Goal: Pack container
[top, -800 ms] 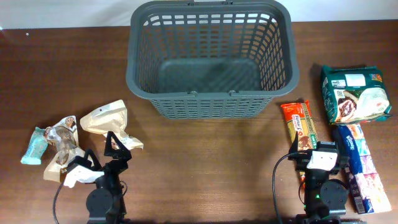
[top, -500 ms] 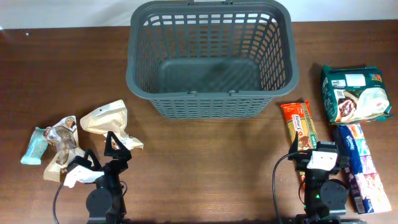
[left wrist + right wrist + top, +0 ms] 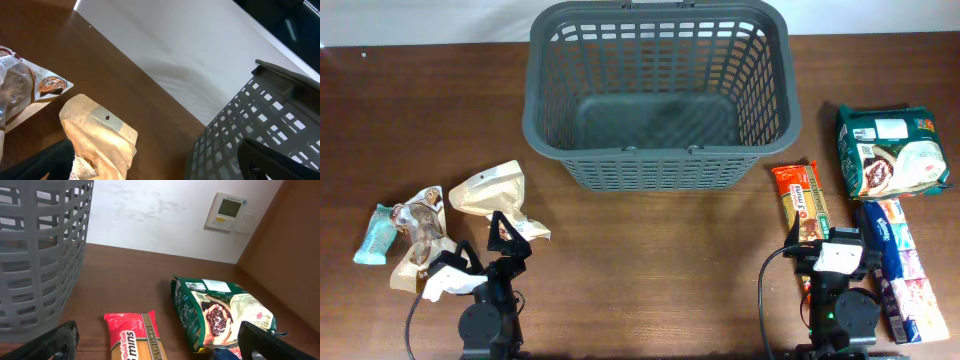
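The dark grey slotted basket [image 3: 658,95] stands at the back middle of the table and holds nothing I can see; it also shows in the left wrist view [image 3: 250,130] and the right wrist view [image 3: 40,255]. My left gripper [image 3: 506,238] is open and empty, raised at the front left, with a tan paper packet [image 3: 492,193] [image 3: 100,137] just ahead of it. My right gripper [image 3: 828,245] is open and empty at the front right, over the near end of a red spaghetti packet [image 3: 802,200] [image 3: 132,340].
On the left lie a clear cookie packet [image 3: 420,235] and a pale blue wrapper [image 3: 375,233]. On the right lie a green bag [image 3: 890,150] [image 3: 220,312] and a blue-pink box [image 3: 900,265]. Bare brown table lies between the arms in front of the basket.
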`<state>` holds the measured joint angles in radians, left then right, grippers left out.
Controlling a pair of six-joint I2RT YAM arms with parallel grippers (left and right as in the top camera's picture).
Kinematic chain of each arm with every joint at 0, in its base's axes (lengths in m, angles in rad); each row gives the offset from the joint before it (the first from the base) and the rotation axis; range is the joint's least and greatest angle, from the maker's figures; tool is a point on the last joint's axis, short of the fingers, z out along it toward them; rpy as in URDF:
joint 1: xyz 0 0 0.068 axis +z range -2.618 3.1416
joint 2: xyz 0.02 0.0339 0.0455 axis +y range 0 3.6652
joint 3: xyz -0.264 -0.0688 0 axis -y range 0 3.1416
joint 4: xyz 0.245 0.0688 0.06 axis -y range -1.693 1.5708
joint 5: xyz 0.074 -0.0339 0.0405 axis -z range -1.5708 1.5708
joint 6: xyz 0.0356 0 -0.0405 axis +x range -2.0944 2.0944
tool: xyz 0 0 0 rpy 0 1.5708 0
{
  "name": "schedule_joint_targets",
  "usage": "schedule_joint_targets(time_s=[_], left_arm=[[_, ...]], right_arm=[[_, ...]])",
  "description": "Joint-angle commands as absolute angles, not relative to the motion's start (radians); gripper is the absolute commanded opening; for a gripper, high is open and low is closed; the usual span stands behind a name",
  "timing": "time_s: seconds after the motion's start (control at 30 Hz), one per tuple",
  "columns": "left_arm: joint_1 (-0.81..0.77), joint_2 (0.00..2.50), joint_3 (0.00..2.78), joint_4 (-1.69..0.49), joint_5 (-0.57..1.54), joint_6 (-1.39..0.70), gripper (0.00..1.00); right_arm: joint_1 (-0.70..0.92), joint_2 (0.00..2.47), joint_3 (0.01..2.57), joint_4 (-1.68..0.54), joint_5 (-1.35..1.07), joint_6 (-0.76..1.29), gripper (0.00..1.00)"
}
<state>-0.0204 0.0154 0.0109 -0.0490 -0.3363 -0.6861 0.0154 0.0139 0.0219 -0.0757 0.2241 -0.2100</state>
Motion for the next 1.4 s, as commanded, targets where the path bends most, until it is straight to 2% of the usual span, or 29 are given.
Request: schedule_joint_targets(time_s=[0.0, 1.07, 1.37], left_arm=[[-0.023, 0.005, 0.009, -0.054, -0.328, -0.692, 0.99], [-0.023, 0.005, 0.009, -0.054, -0.329, -0.692, 0.99], [-0.023, 0.015, 0.009, -0.057, -0.299, -0.692, 0.99]], right_arm=[[0.014, 0.012, 0.016, -0.079, 0.237, -0.205, 0.99], [0.014, 0.012, 0.016, -0.079, 0.236, -0.205, 0.99], [0.014, 0.013, 0.016, -0.094, 0.036, -0.167, 0.99]])
